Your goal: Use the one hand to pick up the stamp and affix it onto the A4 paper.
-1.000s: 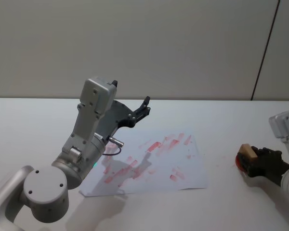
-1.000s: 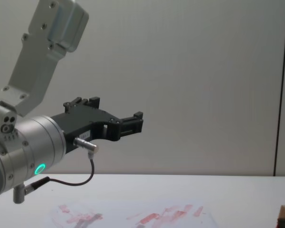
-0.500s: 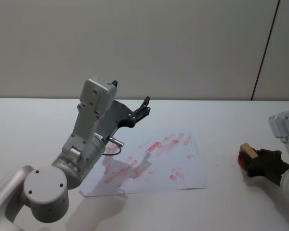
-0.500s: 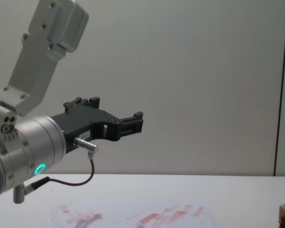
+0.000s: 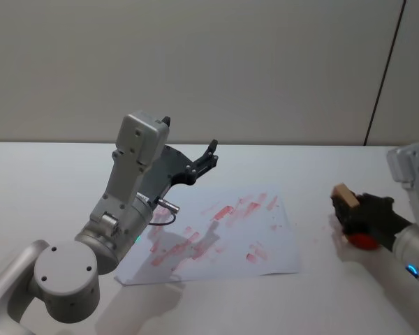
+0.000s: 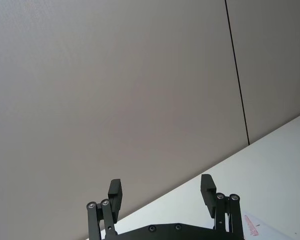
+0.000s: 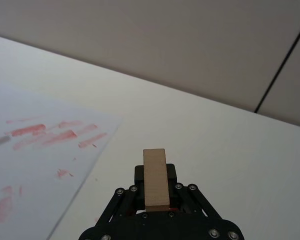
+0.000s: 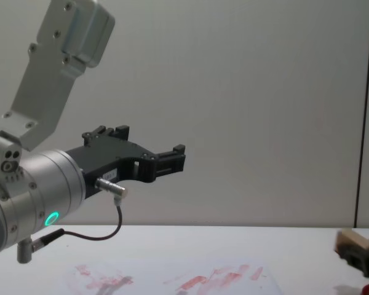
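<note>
**Head view: stamp gripped, paper off to the left**

Your right gripper [image 5: 350, 206] is closed on the stamp [image 5: 346, 196]. The right wrist view shows the wooden block clamped between the black fingers and standing out past them. It hangs above a small red object [image 5: 361, 240] on the table [image 5: 314, 167], well apart from the paper [image 5: 227, 241]. The paper lies flat to the left, smeared with red prints. Carry the block across level and pick a bare patch near the sheet's right side. Then come straight down so the face lands square, since any sideways drag would likely smear. The left gripper [image 5: 208, 158] is parked, raised over the paper's far left part with its fingers apart, so steer clear of it.
</note>
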Tool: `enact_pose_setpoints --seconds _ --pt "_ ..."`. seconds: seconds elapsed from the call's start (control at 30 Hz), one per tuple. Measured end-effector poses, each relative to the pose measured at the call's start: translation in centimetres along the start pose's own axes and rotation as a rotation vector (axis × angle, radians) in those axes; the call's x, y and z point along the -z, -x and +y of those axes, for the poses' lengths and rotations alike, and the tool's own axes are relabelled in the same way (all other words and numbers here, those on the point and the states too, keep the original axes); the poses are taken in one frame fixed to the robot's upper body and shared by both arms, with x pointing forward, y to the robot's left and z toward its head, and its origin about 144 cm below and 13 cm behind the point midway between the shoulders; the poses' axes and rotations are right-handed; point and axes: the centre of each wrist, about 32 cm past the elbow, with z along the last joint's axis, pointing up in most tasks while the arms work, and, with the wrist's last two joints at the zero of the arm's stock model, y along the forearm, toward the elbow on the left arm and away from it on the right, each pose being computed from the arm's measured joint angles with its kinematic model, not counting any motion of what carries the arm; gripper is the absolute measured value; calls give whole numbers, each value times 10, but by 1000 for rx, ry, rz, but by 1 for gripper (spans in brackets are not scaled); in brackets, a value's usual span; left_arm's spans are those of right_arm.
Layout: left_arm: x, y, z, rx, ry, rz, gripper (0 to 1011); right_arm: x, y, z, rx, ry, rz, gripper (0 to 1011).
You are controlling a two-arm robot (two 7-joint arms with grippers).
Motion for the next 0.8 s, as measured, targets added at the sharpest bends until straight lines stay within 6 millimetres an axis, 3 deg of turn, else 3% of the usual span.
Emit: enact_pose_setpoints --seconds 0.4,0.8 --pt "0 0 0 0 0 0 1002 -23 18 19 -133 -100 37 217" --pt "0 0 0 0 0 0 1003 -37 36 41 -286 -84 -8 218"
